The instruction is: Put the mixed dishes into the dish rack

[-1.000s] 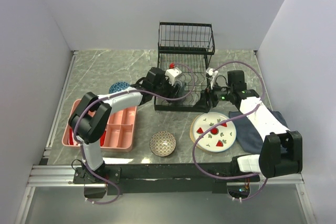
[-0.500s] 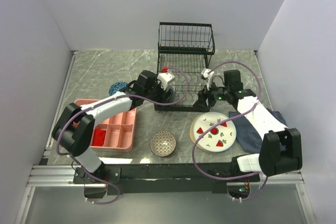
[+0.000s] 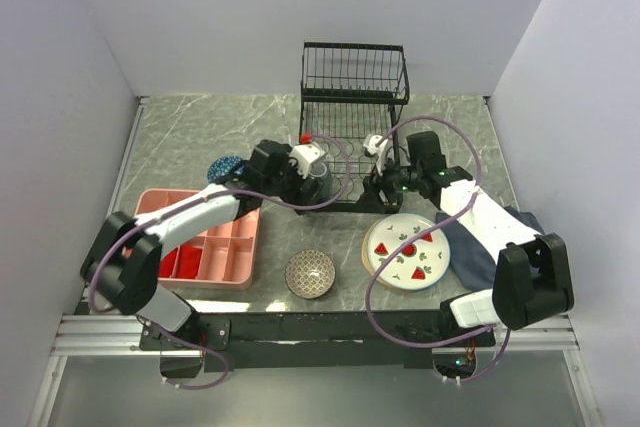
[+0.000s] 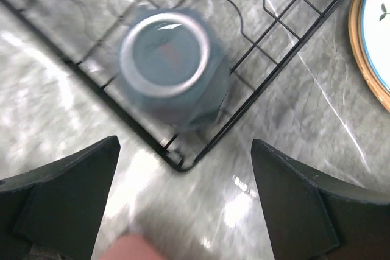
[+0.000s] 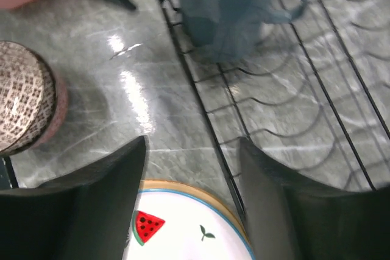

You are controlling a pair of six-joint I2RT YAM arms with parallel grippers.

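Found the left gripper (image 4: 184,144) pulled back leftward from inside the dish rack (image 3: 355,77) over the last second, jaws spread wide and empty, hovering over the rack's front-left corner. Noted a blue-grey mug (image 4: 167,68) left upside down on the rack's lower base just inside that corner, clear of both fingers. Judged that item as loaded. Recorded the right gripper (image 5: 192,144) shifted left along the rack's front edge, jaws partly apart, holding nothing. Counted three dishes not yet racked: the watermelon plate (image 3: 407,252) just before the rack, the pinkish-brown bowl (image 3: 310,274) near the front edge, the blue bowl (image 3: 226,167) behind the pink tray (image 3: 215,247). Observed a dark cloth (image 3: 480,247) beside the watermelon plate. Logged the table (image 3: 200,127) as grey veined stone, glossy under the lights, enclosed by plain pale walls on three sides.
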